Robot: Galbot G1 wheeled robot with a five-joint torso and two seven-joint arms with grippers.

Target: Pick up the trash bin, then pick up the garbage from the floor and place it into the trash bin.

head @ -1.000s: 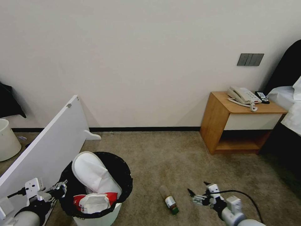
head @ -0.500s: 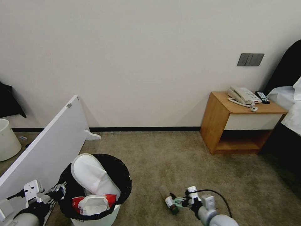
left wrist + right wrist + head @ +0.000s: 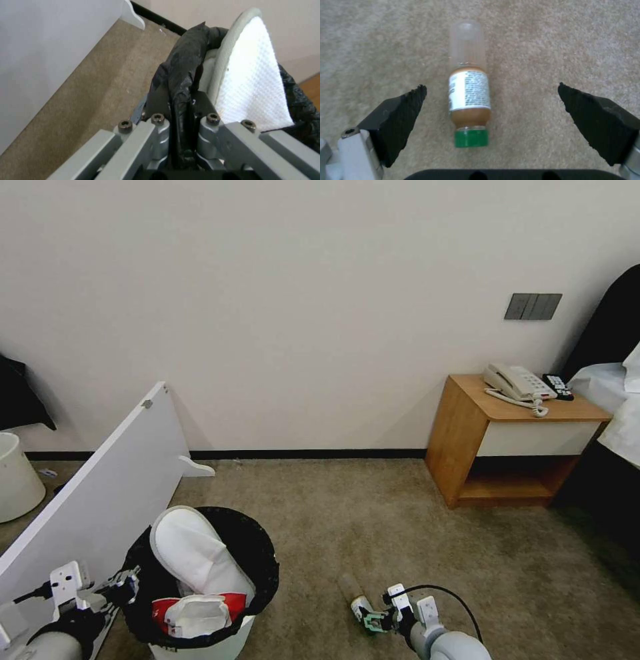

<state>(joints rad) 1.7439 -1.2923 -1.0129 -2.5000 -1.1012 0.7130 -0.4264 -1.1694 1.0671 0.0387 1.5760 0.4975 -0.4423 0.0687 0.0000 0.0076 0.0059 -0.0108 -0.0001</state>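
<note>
My right gripper [image 3: 491, 100] is spread wide just above the carpet, its two black ridged pads [image 3: 398, 117] well apart on either side of the small clear plastic bottle with a green cap [image 3: 469, 92], and neither pad touches it. The bottle lies flat on the beige carpet [image 3: 553, 37], green cap toward my wrist, brown contents and a white printed label in its near half, the far half clear. From my head I see the same right gripper [image 3: 375, 621] low over that bottle [image 3: 353, 595], which lies to the right of the round white plastic trash bin lined with a black garbage bag [image 3: 200, 587]. My left gripper [image 3: 180, 117] is clamped on the bin's rim, the folded black bag [image 3: 181, 75] pinched tight between its grey metal fingers [image 3: 156, 135]; in the head view it sits at the bin's left edge [image 3: 120, 588]. Inside the bin a white waffle-textured slipper [image 3: 253, 82] stands on end against the liner, rising above the rim [image 3: 193, 553], with a red-and-white flattened packet [image 3: 193, 610] lying in front of it. Just left of the bin a flat white board [image 3: 100, 493] leans at a slant. Farther left of the bin stands a pale unlined bucket [image 3: 17, 480]. Well beyond the bin to the right, against the cream wall, is a wooden bedside table [image 3: 513, 447] carrying a beige telephone [image 3: 517, 383].
</note>
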